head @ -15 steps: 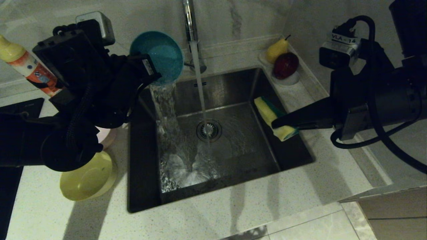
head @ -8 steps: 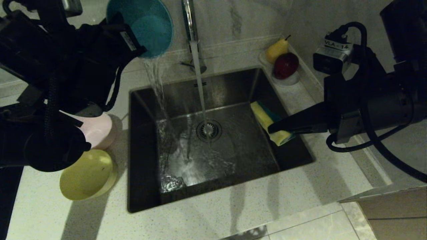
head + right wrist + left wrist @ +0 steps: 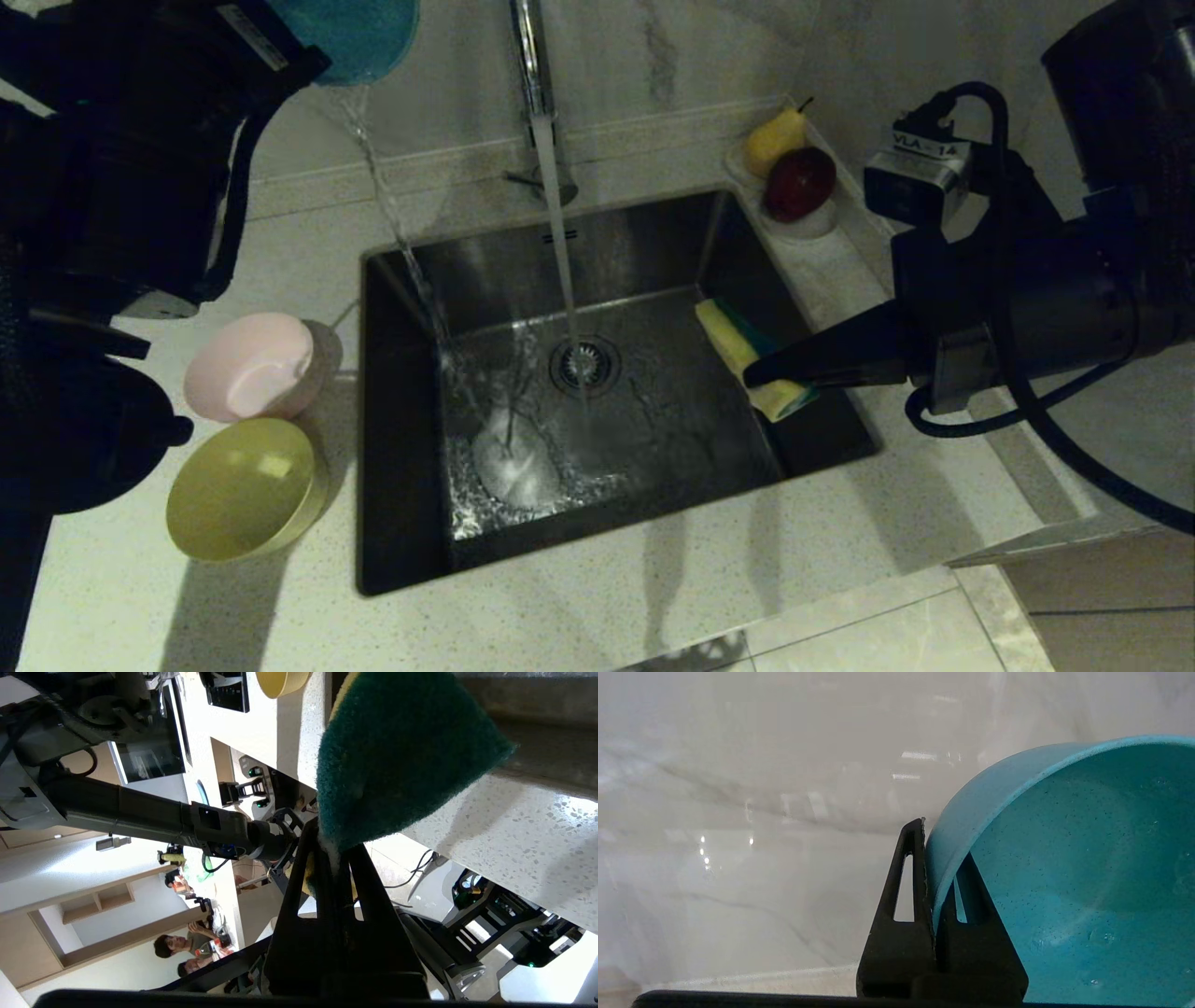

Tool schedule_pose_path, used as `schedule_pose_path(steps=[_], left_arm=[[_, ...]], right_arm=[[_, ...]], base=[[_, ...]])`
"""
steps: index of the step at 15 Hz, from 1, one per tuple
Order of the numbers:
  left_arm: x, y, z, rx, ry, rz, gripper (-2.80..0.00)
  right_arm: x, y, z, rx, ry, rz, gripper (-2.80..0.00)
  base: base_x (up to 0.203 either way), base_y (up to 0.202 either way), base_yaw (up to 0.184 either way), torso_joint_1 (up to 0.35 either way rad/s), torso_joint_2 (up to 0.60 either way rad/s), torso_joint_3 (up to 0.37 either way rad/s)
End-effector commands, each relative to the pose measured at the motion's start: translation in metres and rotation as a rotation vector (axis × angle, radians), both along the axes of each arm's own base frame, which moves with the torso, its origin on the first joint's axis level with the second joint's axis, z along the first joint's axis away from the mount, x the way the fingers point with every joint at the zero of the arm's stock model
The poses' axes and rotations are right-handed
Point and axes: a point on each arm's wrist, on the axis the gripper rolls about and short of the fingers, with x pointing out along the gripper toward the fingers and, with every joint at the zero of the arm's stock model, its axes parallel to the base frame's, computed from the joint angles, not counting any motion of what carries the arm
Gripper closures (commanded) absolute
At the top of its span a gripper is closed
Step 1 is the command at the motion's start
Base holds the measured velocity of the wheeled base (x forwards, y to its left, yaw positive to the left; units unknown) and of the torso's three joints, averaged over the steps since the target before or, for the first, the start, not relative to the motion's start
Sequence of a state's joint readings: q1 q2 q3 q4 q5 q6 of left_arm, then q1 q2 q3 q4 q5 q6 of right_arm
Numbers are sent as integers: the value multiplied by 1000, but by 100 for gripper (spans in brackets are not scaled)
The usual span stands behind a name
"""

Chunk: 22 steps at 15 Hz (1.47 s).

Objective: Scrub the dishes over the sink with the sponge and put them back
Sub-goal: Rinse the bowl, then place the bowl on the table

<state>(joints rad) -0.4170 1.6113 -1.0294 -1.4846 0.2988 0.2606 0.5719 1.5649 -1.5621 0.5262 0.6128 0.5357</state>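
We see the left gripper raised high at the far left, clamped on the rim of the light blue round plastic bowl, one finger outside the wall and one inside. The bowl is tipped, and a thin trickle of water falls from it into the large rectangular stainless steel sink. The tall chrome tap runs onto the round drain strainer. The right gripper hangs over the sink's right edge, pinching the small yellow sponge with a dark green scouring side. On the counter left of the sink we find the pale pink bowl and, nearer, the yellow bowl. A pear and red apple lie on a small white dish at the far right.
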Motion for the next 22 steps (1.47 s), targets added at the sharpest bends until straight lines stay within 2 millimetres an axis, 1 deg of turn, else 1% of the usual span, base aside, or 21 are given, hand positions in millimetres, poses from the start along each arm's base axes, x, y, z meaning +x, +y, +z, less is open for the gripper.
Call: schedule_pose_path(steps=[1,5,8,11,12,13,15,16,17,19,20,21,22], left_arm=[[-15,7,12,-8,-45,-3,0],[-18,8,14,-9,-44,-8,0],[-14,6,10,-1,25,-10,0],[-6,4,2,16,187,17,0],[-1,3,-5,50,308,29,0],[3,1,-15,95,471,34,0],[0,3,-25,156,752,37,0],[-8,7,-24,158,878,31,0],[-15,12,-15,130,957,20,0],[-29,26,0,18,1134,-22,0],[-34,35,10,-81,1166,-58,0],[-36,49,18,-205,1167,-73,0],[-35,60,22,-274,1161,-56,0]], right_arm=[[3,3,-2,-4,13,7,0],[-1,4,-2,-5,13,14,0],[-2,2,-3,-8,14,11,0],[-4,-1,-1,-3,6,4,0],[-4,-1,-1,-4,6,3,0],[-6,-4,-1,-4,5,0,0],[-9,-6,-7,-16,23,-1,0],[-11,-7,-8,-17,25,-2,0],[-12,-9,-8,-19,26,-5,0],[-10,-15,-11,-22,34,-30,0],[-10,-18,-12,-24,37,-39,0],[-8,-21,-13,-28,32,-51,0],[-7,-23,-14,-32,27,-58,0]], base=[[0,0,0,0,0,0],[0,0,0,0,0,0],[0,0,0,0,0,0],[0,0,0,0,0,0],[0,0,0,0,0,0],[0,0,0,0,0,0],[0,0,0,0,0,0],[0,0,0,0,0,0],[0,0,0,0,0,0],[0,0,0,0,0,0],[0,0,0,0,0,0],[0,0,0,0,0,0],[0,0,0,0,0,0]])
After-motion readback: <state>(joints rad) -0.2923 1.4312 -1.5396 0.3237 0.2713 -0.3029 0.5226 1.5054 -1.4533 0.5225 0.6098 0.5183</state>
